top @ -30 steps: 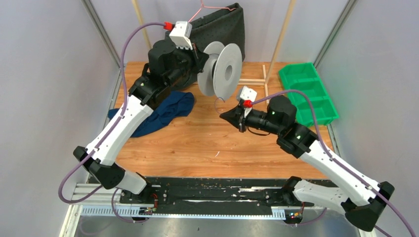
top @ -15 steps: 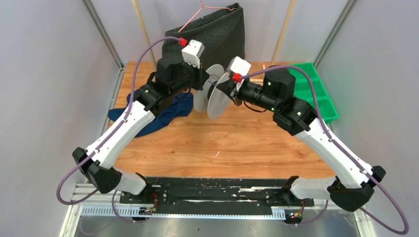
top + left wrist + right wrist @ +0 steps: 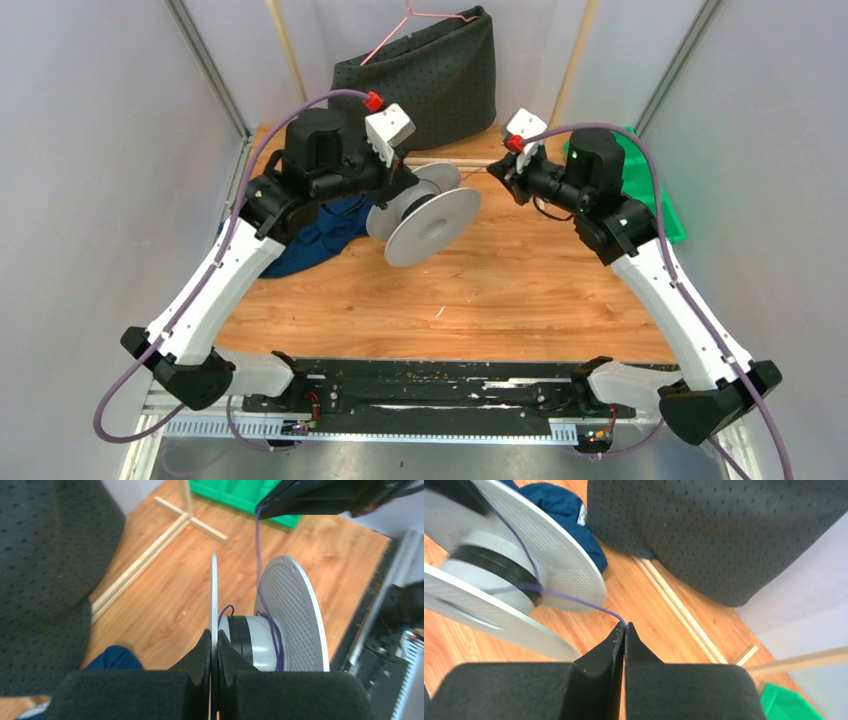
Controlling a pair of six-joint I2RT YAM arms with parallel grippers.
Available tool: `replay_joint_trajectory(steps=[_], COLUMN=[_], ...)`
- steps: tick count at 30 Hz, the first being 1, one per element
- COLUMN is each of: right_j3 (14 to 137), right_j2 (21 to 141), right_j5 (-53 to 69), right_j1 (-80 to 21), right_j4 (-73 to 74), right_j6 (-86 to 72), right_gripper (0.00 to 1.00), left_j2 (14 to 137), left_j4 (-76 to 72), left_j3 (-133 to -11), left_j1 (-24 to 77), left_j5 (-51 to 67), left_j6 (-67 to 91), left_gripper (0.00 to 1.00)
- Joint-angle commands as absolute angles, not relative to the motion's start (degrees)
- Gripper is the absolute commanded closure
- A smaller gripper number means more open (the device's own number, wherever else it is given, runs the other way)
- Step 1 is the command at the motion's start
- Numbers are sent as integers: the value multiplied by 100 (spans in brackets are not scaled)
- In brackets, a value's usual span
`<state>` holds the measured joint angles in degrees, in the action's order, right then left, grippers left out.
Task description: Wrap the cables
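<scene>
The grey-white spool (image 3: pixel 425 215) hangs tilted above the table, held by one flange. My left gripper (image 3: pixel 400 188) is shut on that thin flange, as the left wrist view (image 3: pixel 214 632) shows edge-on. The cable (image 3: pixel 259 555) is a thin dark purple wire with a few turns on the spool's hub (image 3: pixel 255 647). It runs taut up to my right gripper (image 3: pixel 497 170). In the right wrist view my right gripper (image 3: pixel 625 625) is shut on the cable (image 3: pixel 574 597) just beyond the spool (image 3: pixel 549 545).
A dark speckled fabric bag (image 3: pixel 430 70) with a pink hanger (image 3: pixel 400 30) stands at the back. A blue cloth (image 3: pixel 320 235) lies under the left arm. A green bin (image 3: pixel 655 200) sits at the right. Wooden sticks (image 3: pixel 165 535) lie at the back.
My left arm has swung the spool lower and tilted it flatter. My right gripper has pulled back from the spool to the right and back, drawing the cable taut.
</scene>
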<state>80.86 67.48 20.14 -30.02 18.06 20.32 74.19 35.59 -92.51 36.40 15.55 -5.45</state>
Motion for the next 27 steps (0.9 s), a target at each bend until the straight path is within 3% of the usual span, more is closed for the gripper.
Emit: replay_joint_trajectory(steps=[1, 8, 17, 27], right_j3=[7583, 6777, 5777, 5501], right_j2=[6285, 5731, 5447, 5667], right_j5=[3005, 4004, 4164, 4832], right_j1=[-2392, -1938, -1876, -1702], right_j4=[1889, 1365, 534, 291], right_j6=[1762, 757, -367, -934], right_gripper=[99, 99, 99, 99], left_j2=[7593, 7828, 8061, 8391], left_j4=[3860, 2263, -838, -2140], left_j3=[-9715, -9180, -7918, -6953], left_j1=[3111, 2682, 2427, 2347], left_j5=[3431, 4198, 4501, 3866], left_j6=[-233, 1919, 4461, 5292], left_gripper=[100, 100, 100, 100])
